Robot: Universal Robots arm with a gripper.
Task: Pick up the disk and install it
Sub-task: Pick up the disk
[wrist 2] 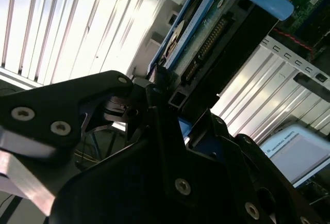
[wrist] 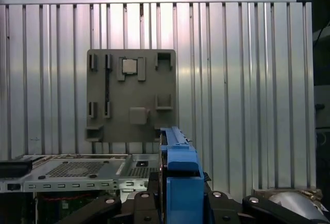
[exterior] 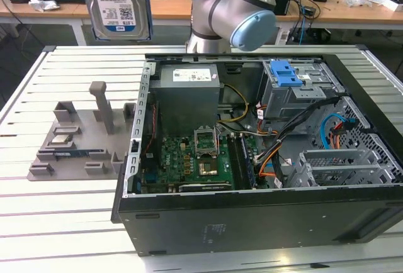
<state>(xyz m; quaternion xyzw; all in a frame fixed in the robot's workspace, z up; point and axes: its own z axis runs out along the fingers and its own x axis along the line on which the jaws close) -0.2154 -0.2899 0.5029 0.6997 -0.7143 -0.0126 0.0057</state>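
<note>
The disk (exterior: 119, 2), silver with a white-and-blue label and blue side rails, hangs upright high above the slatted table at the exterior view's left. In the second wrist view my gripper (wrist 2: 166, 102) is shut on the disk (wrist 2: 216, 28), its black fingers (wrist 2: 103, 97) clamping one end, and the connector edge and a blue rail show. In the first wrist view the disk (wrist: 179, 175) appears edge-on between the gripper's black parts (wrist: 178, 206), over the table near the case's edge.
The open computer case (exterior: 252, 213) lies on the table, with a grey drive cage and blue latch (exterior: 286, 75) at its far right. A grey fixture plate (exterior: 75, 141) with holders sits left of it, below the disk. The arm (exterior: 233, 9) rises behind the case.
</note>
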